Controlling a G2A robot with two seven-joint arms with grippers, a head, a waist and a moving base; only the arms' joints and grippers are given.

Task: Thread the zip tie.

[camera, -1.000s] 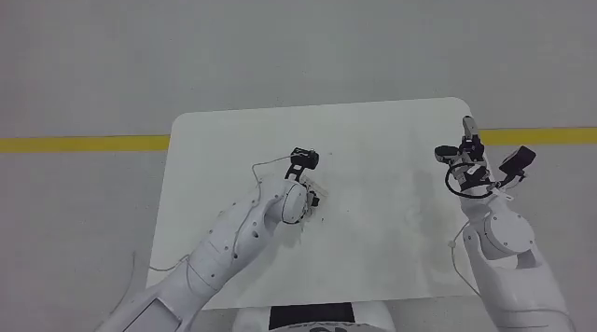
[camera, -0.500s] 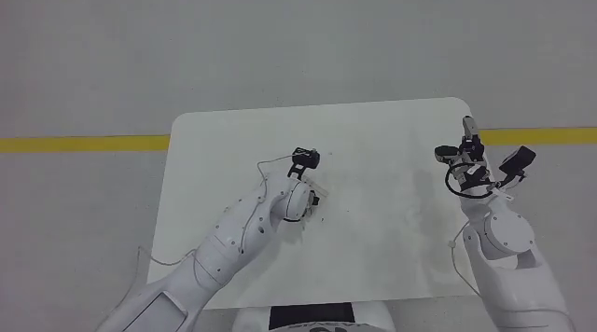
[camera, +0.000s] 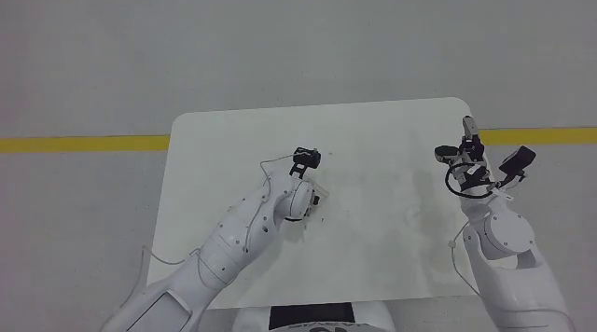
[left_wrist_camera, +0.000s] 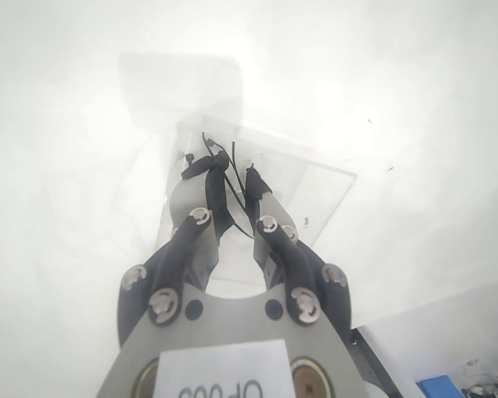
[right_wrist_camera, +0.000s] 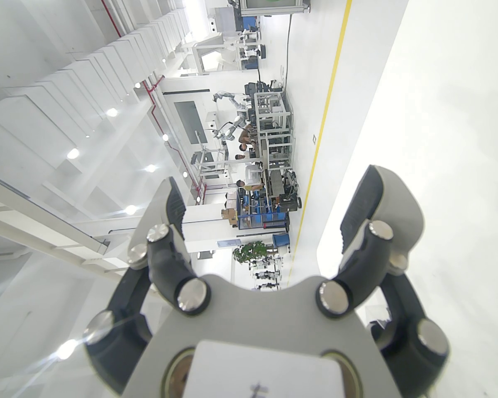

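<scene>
Threading looks not yet begun: left gripper (left_wrist_camera: 232, 173), narrowly parted, straddles unpinched thin black zip ties (left_wrist_camera: 236, 198) in a clear plastic tray (left_wrist_camera: 315, 192) near the centre of the white table (camera: 392, 239), while the wide-open, empty right gripper (right_wrist_camera: 272, 188) hovers at 3 o'clock.

Right pincer (right_wrist_camera: 270, 189) spread wide beside white table (right_wrist_camera: 460, 126); yellow floor line (right_wrist_camera: 327, 97) beyond.

L arm (camera: 238, 239) stretched fwd and inward, elbow slightly bent, wrist turned down so the left gripper (left_wrist_camera: 232, 171) points straight down, low. R arm (camera: 508, 239) folded close at the right side, forearm up; right gripper (right_wrist_camera: 274, 192) aimed outward, approx. level, fingers (right_wrist_camera: 365, 205) spread wide.
</scene>
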